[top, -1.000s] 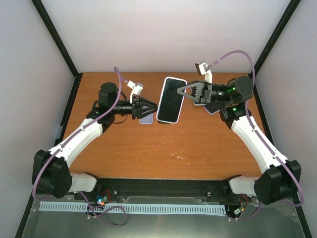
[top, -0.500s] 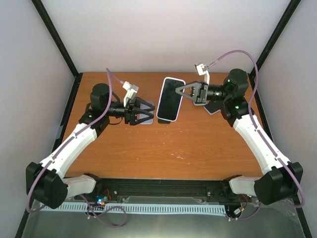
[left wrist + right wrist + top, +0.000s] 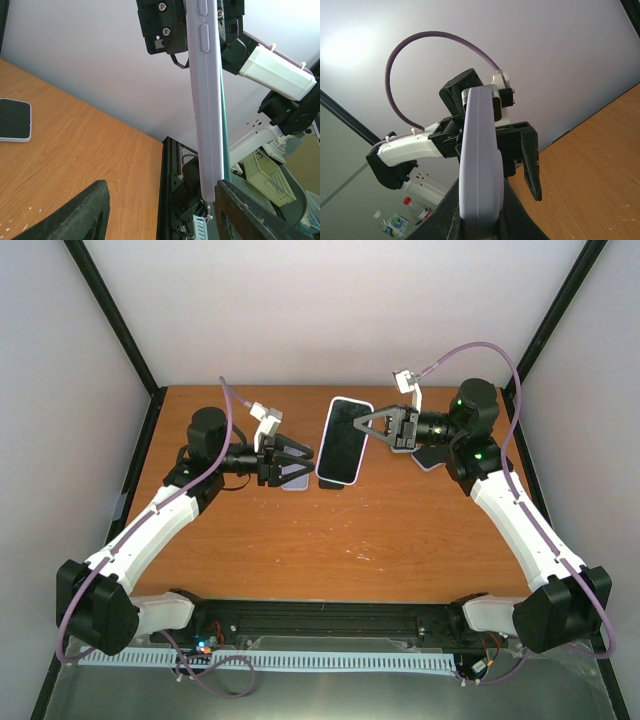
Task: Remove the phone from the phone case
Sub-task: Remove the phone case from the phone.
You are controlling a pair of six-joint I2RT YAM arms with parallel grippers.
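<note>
The phone (image 3: 343,438), black screen up, sits in its lavender phone case (image 3: 328,440) and hangs tilted above the table. My right gripper (image 3: 363,427) is shut on its right edge. Seen from the right wrist, the case (image 3: 480,150) stands edge-on, pinched between the fingers (image 3: 451,212). My left gripper (image 3: 306,463) is open beside the case's left edge. In the left wrist view the case (image 3: 206,100) runs vertically with its side buttons showing. Its lower end is next to the right finger (image 3: 250,210), and the other finger (image 3: 75,215) stands well apart.
A small lavender item (image 3: 293,483) lies on the table under my left gripper. A dark flat device with a pale rim (image 3: 428,458) lies under my right wrist and also shows as a device (image 3: 14,120) far left. Black frame rails (image 3: 135,455) border the table.
My left gripper has opened wider, drawn back a little to the left, then edged toward the case again. The right gripper keeps its hold and has shifted slightly left.
</note>
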